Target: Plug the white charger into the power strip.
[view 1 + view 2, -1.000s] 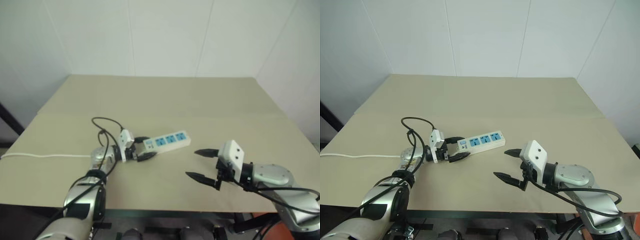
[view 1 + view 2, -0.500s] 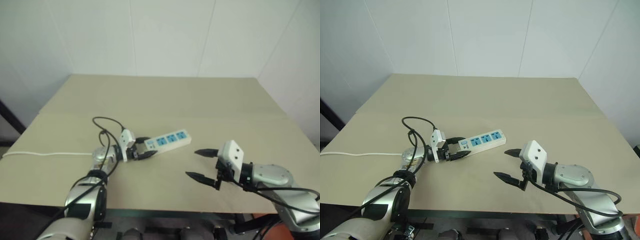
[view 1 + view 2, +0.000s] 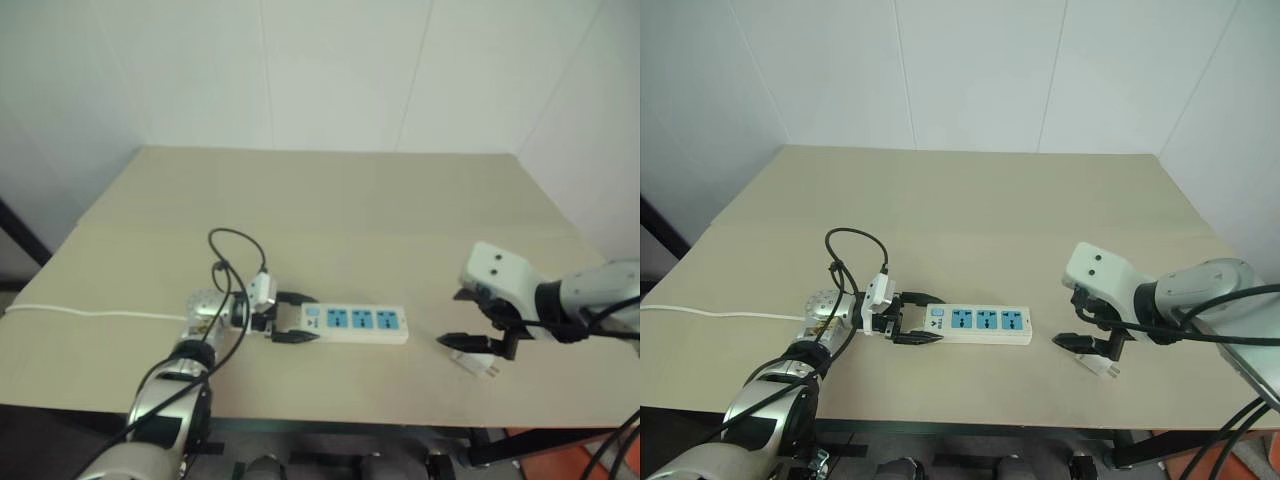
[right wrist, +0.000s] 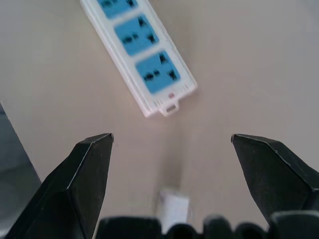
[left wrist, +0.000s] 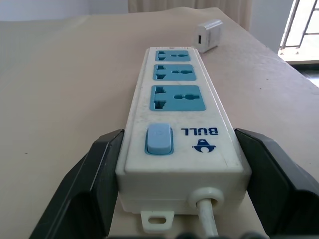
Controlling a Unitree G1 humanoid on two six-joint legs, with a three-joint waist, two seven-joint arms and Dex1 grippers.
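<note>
Swung level, white power strip (image 3: 980, 324) shows blue sockets.

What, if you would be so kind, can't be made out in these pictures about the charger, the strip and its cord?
- White charger: part of it is hidden in the eye views, and in the right wrist view the right gripper cuts it off.
- Power strip: the sides of its cord end are partly covered by the left gripper, whose jaws are shut on it.
- Thin white cord: it runs off the left edge, so where it ends is unknown.
</note>
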